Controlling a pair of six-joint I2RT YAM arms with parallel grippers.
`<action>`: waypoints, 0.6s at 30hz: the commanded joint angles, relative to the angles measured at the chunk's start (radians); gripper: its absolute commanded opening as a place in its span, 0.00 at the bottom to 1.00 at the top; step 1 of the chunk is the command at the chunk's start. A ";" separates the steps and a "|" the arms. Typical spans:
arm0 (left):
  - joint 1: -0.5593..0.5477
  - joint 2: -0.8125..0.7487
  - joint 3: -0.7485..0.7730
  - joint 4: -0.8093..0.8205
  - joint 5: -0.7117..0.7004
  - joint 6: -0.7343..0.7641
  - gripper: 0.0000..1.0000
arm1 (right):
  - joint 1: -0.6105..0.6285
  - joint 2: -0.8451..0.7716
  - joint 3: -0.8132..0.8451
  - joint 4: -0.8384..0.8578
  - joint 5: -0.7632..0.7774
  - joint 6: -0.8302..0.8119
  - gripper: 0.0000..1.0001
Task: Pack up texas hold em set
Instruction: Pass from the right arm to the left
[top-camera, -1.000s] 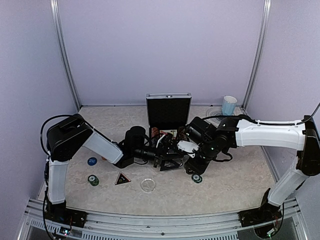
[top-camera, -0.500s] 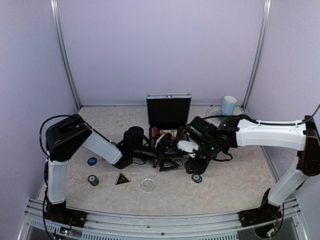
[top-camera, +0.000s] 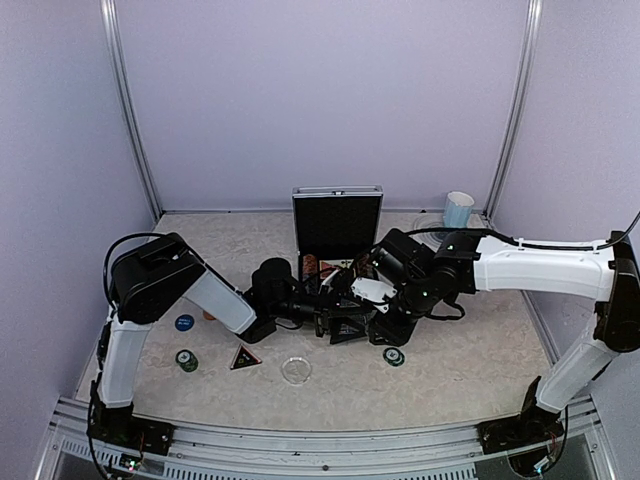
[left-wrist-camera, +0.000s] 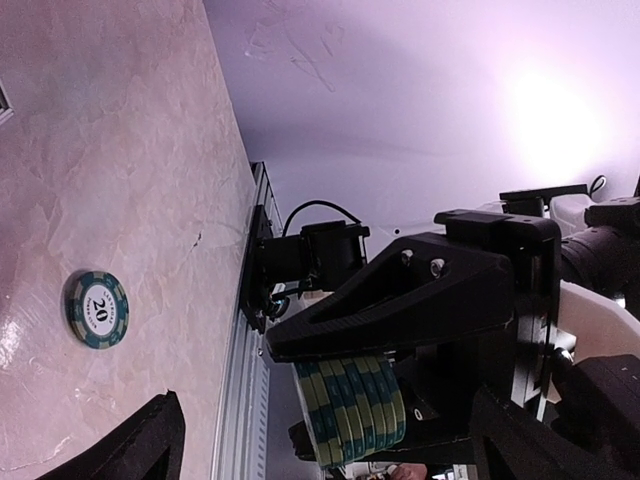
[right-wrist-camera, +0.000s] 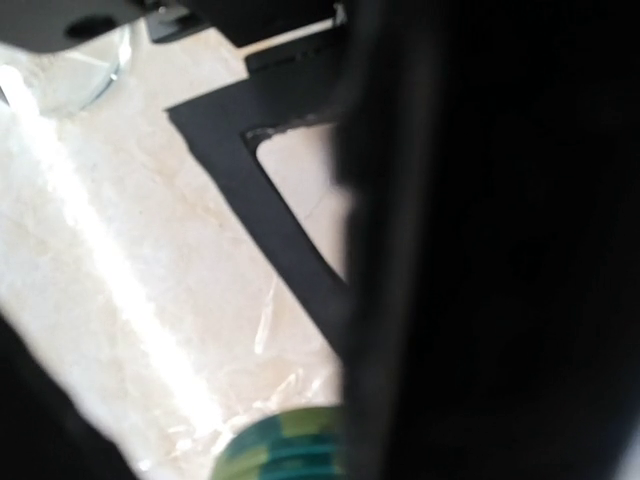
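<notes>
On table (top-camera: 455, 350), loose chips (top-camera: 187, 360) (top-camera: 394, 356), left end effector (top-camera: 336, 324) wide, right end effector (left-wrist-camera: 388, 392) gripping one chip stack (left-wrist-camera: 345, 410)

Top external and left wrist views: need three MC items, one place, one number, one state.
1. Where is the black triangle?
A. against the far wall
B. on the table, left of the clear disc
C. in a gripper

2. Which number is on the lone green chip?
A. 5
B. 100
C. 20

3. The briefcase is:
A. open, lid upright
B. shut
C. lying on its side

Answers:
1 B, it lies flat just left of the disc.
2 C, printed on the chip's face.
3 A, the black lining faces the camera.
</notes>
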 joint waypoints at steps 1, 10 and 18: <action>-0.014 0.013 0.018 0.037 0.023 0.005 0.97 | 0.015 0.005 0.027 -0.001 -0.003 -0.016 0.00; -0.024 0.019 0.026 -0.042 0.022 0.038 0.89 | 0.014 0.022 0.039 -0.001 -0.003 -0.022 0.00; -0.028 0.024 0.027 -0.038 0.027 0.034 0.82 | 0.014 0.044 0.046 0.001 0.020 -0.027 0.00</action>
